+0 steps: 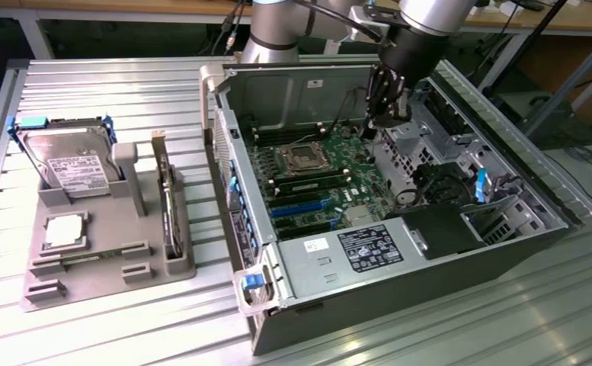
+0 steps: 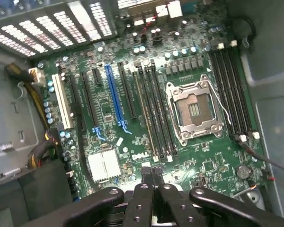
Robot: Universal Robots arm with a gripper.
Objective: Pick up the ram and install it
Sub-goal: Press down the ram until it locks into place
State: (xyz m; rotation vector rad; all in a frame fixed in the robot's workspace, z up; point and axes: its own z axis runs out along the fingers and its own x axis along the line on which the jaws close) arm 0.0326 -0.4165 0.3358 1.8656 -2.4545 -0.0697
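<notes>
With the ram (image 1: 165, 200) untouched in its holder (image 1: 103, 259) on the desk (image 1: 103, 84), the clenched, empty tool (image 1: 385, 114) hovers inside the computer case (image 1: 398, 252); picking up comes first.

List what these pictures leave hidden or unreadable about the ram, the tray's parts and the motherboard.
- Ram: exterior view, standing edge-on in the tray, so its faces are hidden.
- Hard drive label: exterior view, print too small.
- Motherboard, one edge: wrist view, covered by the shut gripper.
</notes>
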